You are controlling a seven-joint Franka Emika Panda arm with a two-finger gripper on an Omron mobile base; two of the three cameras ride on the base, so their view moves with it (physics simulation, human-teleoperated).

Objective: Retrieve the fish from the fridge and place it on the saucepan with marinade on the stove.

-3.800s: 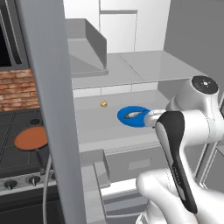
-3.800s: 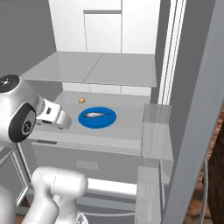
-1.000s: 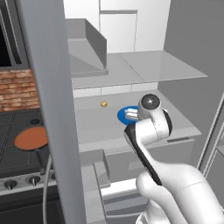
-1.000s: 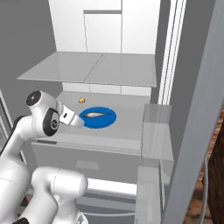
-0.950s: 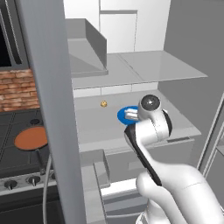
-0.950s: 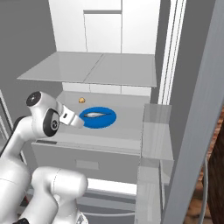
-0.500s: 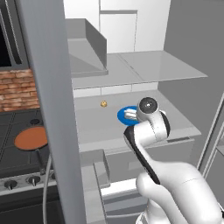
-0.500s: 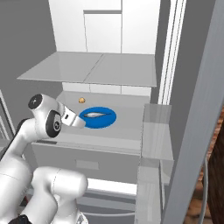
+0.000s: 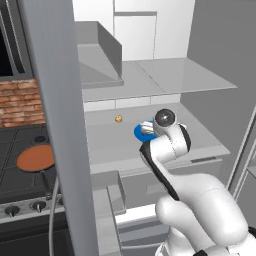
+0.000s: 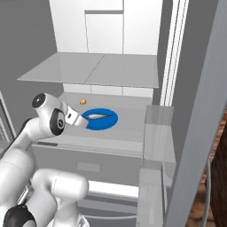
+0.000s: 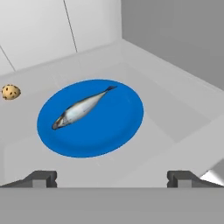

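the fridge [image 10: 186, 88] stands with its doors swung wide, white interior and grey shelves exposed. on the middle shelf a blue round plate [image 11: 89, 117] lies flat, and the fish [image 11: 81, 108] rests on it, lying across the plate's centre with its tail toward 1 o'clock and its head toward 8 o'clock in the hand view. a small yellow-orange lump [image 11: 10, 92] sits on the same shelf, apart from the plate, at about 10 o'clock from it in the hand view.

the gripper [image 11: 111, 177] is released, its two dark fingertips [image 11: 41, 177] spread wide at the bottom of the hand view, nothing between them. it hangs just short of the plate's near edge, at 6 o'clock from the fish, not touching either.

in the left base view the saucepan [image 9: 36, 158] sits on the stove [image 9: 20, 170] at 9 o'clock from the arm, the reddish-brown marinade [image 9: 35, 157] forming a flat disc inside it, its thin dark handle pointing toward 5 o'clock.
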